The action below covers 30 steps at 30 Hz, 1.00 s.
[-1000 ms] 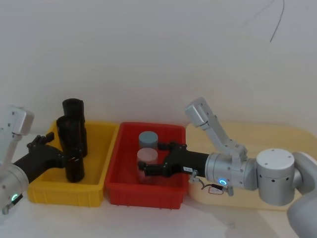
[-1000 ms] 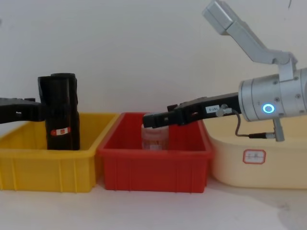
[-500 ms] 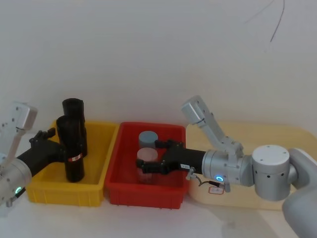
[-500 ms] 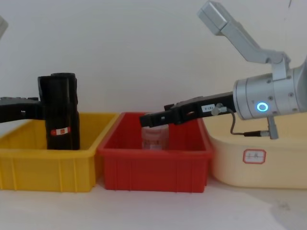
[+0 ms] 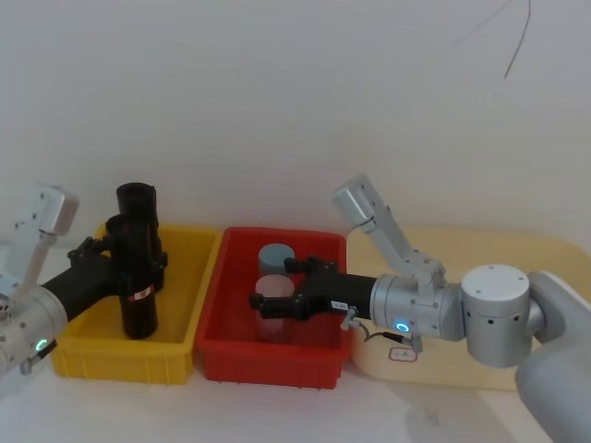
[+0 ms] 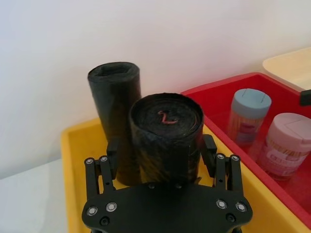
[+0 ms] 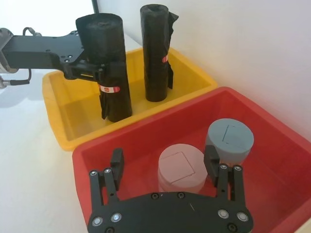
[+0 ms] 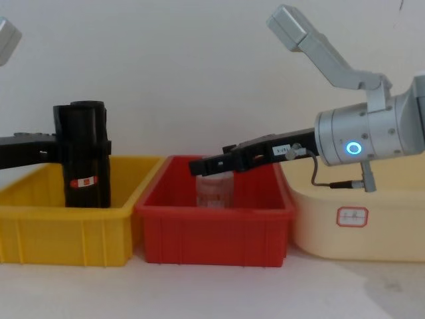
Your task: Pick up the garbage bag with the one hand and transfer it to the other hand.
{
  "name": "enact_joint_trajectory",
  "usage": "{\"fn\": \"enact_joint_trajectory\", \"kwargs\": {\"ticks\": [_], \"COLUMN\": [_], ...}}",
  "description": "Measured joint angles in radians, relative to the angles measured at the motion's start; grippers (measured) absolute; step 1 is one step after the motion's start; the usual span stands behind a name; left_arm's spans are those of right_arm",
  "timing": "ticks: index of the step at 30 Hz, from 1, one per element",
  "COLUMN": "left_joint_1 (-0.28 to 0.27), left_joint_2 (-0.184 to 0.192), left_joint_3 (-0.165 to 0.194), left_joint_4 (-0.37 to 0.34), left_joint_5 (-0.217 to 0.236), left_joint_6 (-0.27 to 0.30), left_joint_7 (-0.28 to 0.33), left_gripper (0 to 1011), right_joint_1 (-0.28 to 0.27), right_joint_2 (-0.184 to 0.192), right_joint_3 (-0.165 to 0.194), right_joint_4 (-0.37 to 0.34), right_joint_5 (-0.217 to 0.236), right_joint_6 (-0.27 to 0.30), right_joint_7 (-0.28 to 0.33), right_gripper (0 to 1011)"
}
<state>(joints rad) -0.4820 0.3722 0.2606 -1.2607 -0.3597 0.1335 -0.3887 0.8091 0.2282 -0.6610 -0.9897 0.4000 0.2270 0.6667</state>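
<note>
White tabletop (image 5: 277, 406), three tubs in a row along it: yellow bin (image 5: 120, 360) at the left end, red bin (image 5: 268, 362) in the middle, cream tub (image 8: 372, 229) at the right end.

Left gripper (image 5: 137, 265), green ring on the wrist, comes in over the yellow bin's left edge. It is open around the garbage bag (image 5: 130, 240), one finger on each side, above mid-height. The garbage bag is in the yellow bin, nearer its front edge and left of its middle. It is upright, long axis vertical, rolled end facing up. The left wrist view shows a red squiggle at the core of that end. Cannot tell if its base touches the bin floor.

A red-and-white label band (image 5: 140, 295) wraps it low down, below the fingers. Its print is too small to read.

Right gripper (image 8: 198, 165), blue ring on the wrist, reaches in over the red bin's right edge. Fingers spread wide, empty, just above the pink-lidded jar (image 7: 181, 170) near the bin's middle. It carries small white stickers (image 8: 290, 152), text unreadable.

The cream tub's front wall has a red-outlined sticker (image 8: 352, 214), writing not legible.

Farther back, a second black roll (image 5: 138, 208) stands upright just behind the garbage bag, toward the yellow bin's far edge. A grey-blue-lidded jar (image 7: 229, 138) sits by the red bin's far edge, just behind the pink one.
</note>
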Motion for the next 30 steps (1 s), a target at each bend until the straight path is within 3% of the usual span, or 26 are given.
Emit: {"fn": "enact_joint_trajectory", "kwargs": {"ticks": [12, 30], "left_joint_1": [-0.034, -0.051], "left_joint_2": [-0.004, -0.005], "left_joint_3": [0.019, 0.029], "left_joint_4": [0.049, 0.071], "left_joint_5": [-0.013, -0.018], "left_joint_6": [-0.022, -0.032], "left_joint_7": [-0.048, -0.066], "left_gripper": [1001, 1001], "right_joint_1": [0.025, 0.054], "right_joint_2": [-0.027, -0.051], "right_joint_3": [-0.005, 0.000], "right_joint_4": [0.059, 0.126], "right_joint_5": [-0.017, -0.039], "right_joint_6": [-0.015, -0.030], "right_joint_7": [0.013, 0.017], "right_gripper": [1002, 1001]}}
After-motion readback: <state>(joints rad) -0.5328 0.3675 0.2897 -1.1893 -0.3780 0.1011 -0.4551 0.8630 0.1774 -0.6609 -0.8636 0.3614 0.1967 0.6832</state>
